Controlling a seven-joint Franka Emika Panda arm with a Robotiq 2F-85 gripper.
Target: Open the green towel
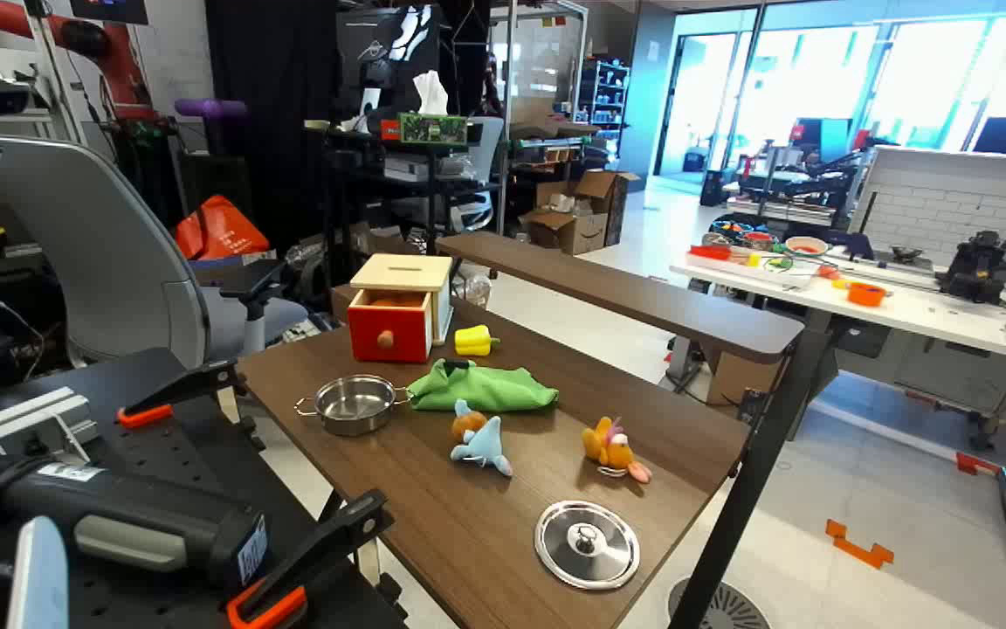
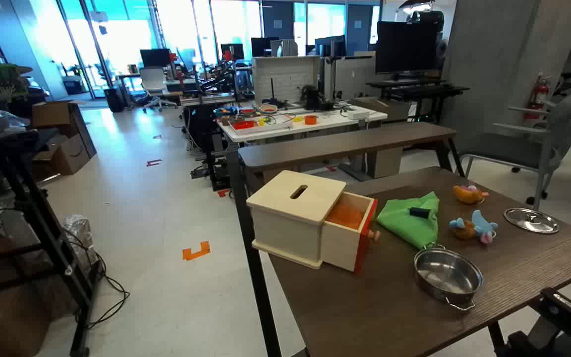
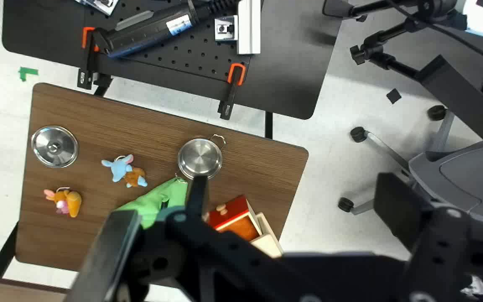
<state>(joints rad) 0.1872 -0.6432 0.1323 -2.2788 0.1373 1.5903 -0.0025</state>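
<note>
The green towel [image 1: 490,389] lies folded and bunched on the brown table in both exterior views [image 2: 398,225]. A small black object [image 2: 419,212] shows at its top. In the wrist view, part of the towel [image 3: 151,203] shows, and the rest is hidden behind the gripper's finger. My gripper [image 3: 296,195] is open, its two fingers wide apart with nothing between them. It is high above the table and apart from the towel. The gripper is out of view in both exterior views.
A steel pot [image 1: 354,404] stands beside the towel, its handle close to it. A wooden box with an open red drawer [image 1: 391,328], a yellow pepper [image 1: 472,341], a blue plush [image 1: 481,445], an orange plush [image 1: 612,447] and a steel lid [image 1: 588,544] are around it.
</note>
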